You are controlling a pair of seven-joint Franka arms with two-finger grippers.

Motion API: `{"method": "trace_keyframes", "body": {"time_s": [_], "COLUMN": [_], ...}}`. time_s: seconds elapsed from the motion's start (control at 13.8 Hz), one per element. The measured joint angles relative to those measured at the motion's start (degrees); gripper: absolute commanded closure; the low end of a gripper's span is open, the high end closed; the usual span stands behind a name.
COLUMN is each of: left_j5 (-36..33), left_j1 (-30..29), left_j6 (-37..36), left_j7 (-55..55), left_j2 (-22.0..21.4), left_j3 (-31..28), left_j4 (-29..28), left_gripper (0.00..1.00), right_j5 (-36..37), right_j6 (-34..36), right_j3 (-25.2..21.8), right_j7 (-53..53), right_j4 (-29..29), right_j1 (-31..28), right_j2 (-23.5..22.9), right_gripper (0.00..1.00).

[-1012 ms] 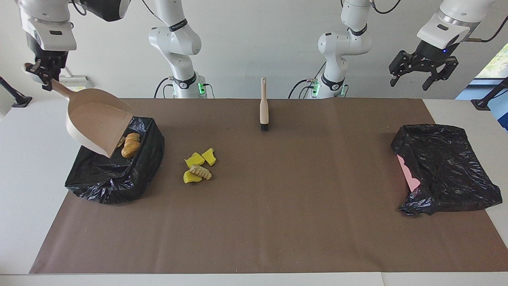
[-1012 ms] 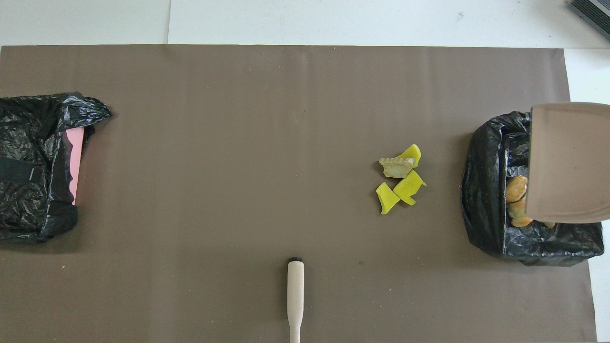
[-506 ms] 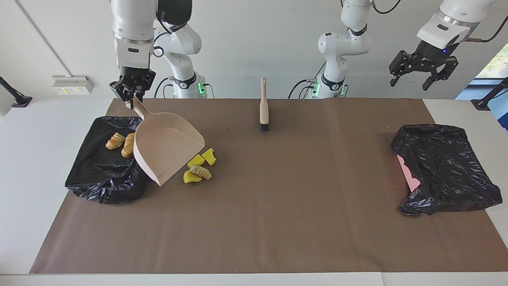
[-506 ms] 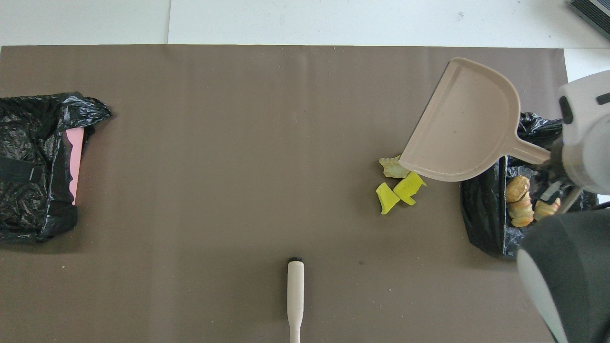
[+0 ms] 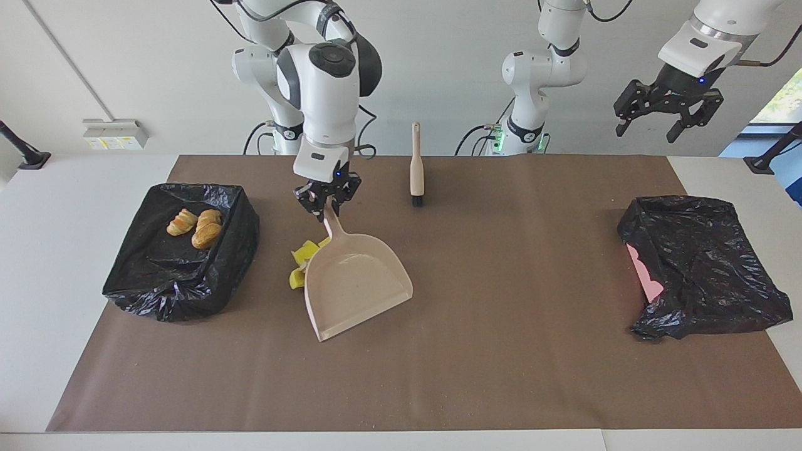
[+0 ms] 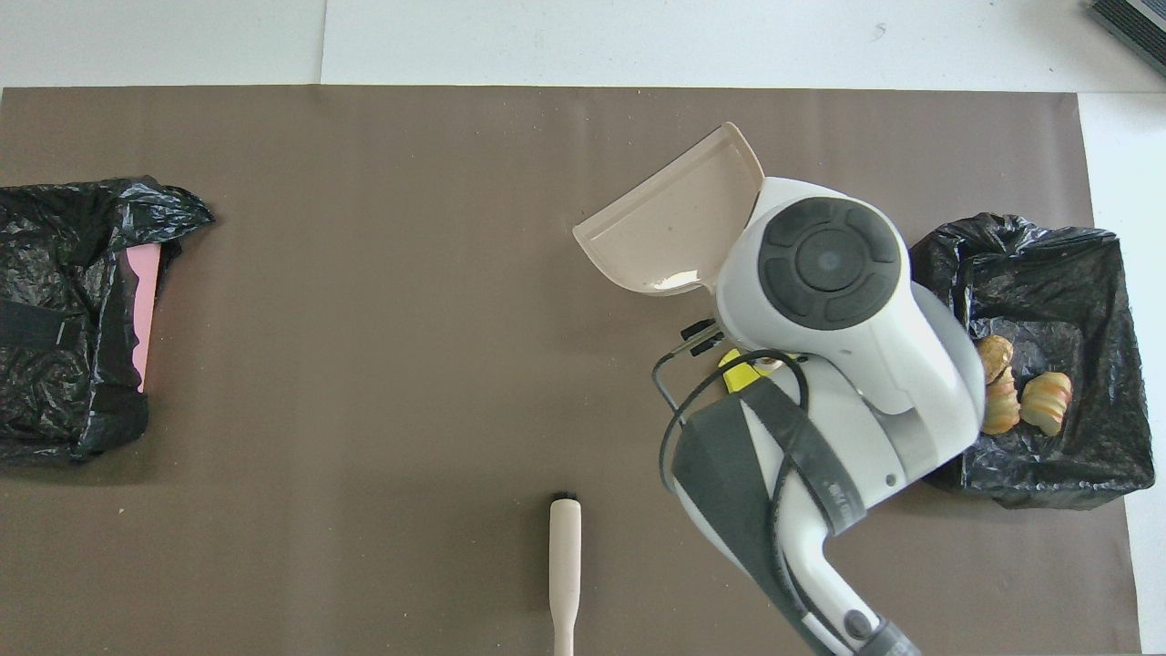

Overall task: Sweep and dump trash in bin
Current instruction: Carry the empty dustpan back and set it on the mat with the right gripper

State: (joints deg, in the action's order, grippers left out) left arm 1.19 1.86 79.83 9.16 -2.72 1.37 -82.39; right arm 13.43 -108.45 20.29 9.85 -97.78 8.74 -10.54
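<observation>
Three bread-like trash pieces [image 5: 194,227] lie in the black-lined bin [image 5: 182,250], left in the facing frame. Yellow trash chunks [image 5: 302,257] sit at centre-left, beside the beige dustpan [image 5: 354,285] (its handle gripped by the right tool [image 5: 327,202]). At upper right hangs the left tool [image 5: 667,113], open and empty.

Two glossy white arms on show, built of rounded, bulbous joints with dark grey caps and black bands at the seams. Black cables loop along the links and trail from both bases, where green lights glow. Each ends in a white wrist block with a tiny blue light, then a black skeletal gripper: right gripper [image 5: 327,202], left gripper [image 5: 668,118].
</observation>
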Motion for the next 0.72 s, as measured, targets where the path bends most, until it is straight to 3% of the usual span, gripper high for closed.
{"method": "trace_keyframes", "body": {"time_s": [0.43,0.72], "left_j5": [0.0,0.0], "left_j1": [0.0,0.0], "left_j6": [0.0,0.0], "left_j7": [0.0,0.0], "left_j2": [0.0,0.0], "left_j3": [0.0,0.2], "left_j4": [0.0,0.0], "left_gripper": [0.0,0.0], "right_j5": [-1.5,-5.4], "right_j6": [-7.7,-15.8], "right_j3": [-0.1,-0.1], "right_j7": [25.7,31.9], "right_j4": [8.8,9.3], "right_j1": [7.2,8.8], "right_j2": [-12.4,-16.5], "right_gripper": [1.0,1.0]}}
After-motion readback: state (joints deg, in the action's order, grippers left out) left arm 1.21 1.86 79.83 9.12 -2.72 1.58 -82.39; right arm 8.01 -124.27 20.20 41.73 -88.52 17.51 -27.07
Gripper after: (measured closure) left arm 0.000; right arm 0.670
